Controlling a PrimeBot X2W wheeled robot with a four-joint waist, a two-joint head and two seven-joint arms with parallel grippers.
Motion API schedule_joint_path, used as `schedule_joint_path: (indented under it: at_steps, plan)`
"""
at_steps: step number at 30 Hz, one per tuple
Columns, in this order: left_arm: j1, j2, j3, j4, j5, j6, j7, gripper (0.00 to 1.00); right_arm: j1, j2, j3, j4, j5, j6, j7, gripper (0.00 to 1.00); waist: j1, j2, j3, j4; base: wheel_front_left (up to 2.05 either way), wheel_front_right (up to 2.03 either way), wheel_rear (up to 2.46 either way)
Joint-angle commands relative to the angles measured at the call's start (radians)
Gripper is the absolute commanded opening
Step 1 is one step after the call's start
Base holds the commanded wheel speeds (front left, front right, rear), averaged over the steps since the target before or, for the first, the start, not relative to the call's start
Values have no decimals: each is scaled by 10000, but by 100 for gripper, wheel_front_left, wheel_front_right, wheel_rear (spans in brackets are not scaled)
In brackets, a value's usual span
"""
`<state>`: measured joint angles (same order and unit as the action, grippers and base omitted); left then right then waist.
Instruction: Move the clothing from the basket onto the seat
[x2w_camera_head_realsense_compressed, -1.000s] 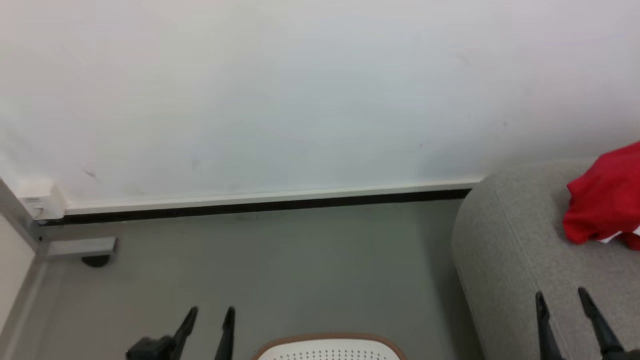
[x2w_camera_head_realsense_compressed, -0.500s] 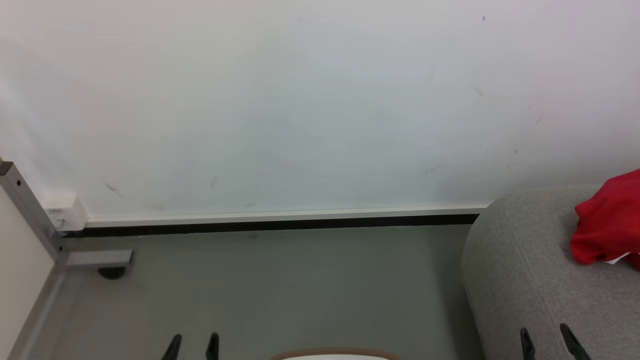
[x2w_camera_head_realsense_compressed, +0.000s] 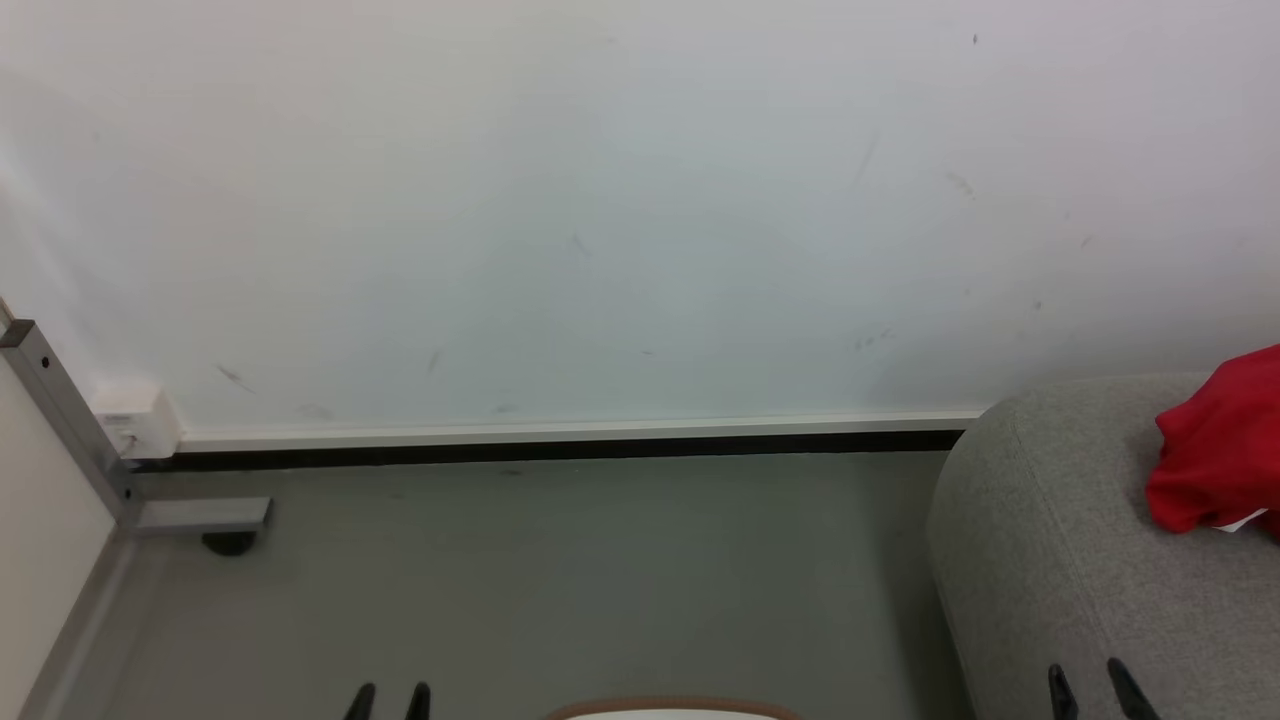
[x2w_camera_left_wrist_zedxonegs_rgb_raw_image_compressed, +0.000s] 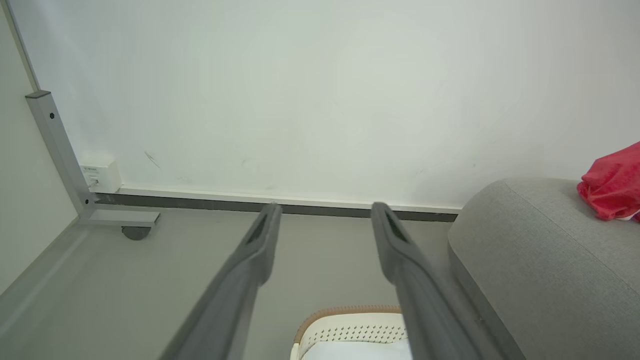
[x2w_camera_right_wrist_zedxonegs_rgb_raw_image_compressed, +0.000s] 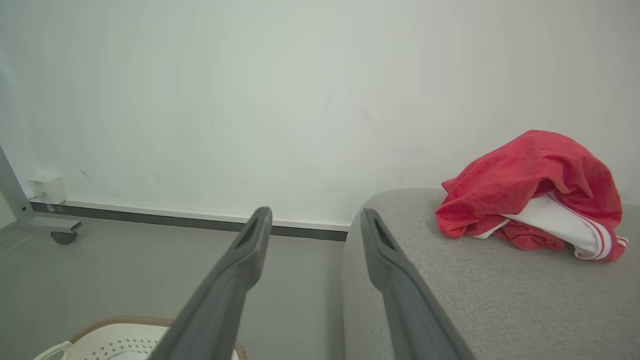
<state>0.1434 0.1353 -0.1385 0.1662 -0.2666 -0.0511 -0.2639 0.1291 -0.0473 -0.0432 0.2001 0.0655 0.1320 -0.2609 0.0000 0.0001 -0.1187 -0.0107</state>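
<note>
The clothing, a crumpled red heap with white striped trim, lies on top of the seat, back towards the wall and well in from the seat's rounded left edge. That edge curves down to the floor. The basket stands on the floor just beside the seat's left side, with its brown rim uppermost. From the basket, bare grey floor runs back to the baseboard and leftward to a grey metal frame foot on a dark caster, beside a small white wall box.

The left gripper hangs over the floor at the basket's left. Its fingers are spread wide with nothing between them, and they touch nothing. The right gripper hovers over the seat's near left edge, equally wide apart and empty, well short of the clothing.
</note>
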Motion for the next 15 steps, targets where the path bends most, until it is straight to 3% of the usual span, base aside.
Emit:
schedule_joint_path:
  at_steps: [1, 4, 15]
  plan:
    - [2, -8, 3, 37, -16, -4, 9, 0, 5, 4, 1, 39, 12, 2, 8, 0, 0, -1, 0, 1, 0, 0, 0]
    - [63, -62, -17, 307, -105, -9, 47, 0, 71, 79, -8, 316, 102, 2, 96, 0, 0, -1, 4, 3, 0, 0, 0]
    - [-381, -176, 395, 367, -2091, -88, 628, 0, -372, 58, -150, 381, 2397, -1, 678, 0, 0, -1, 107, 12, 0, 0, 0]
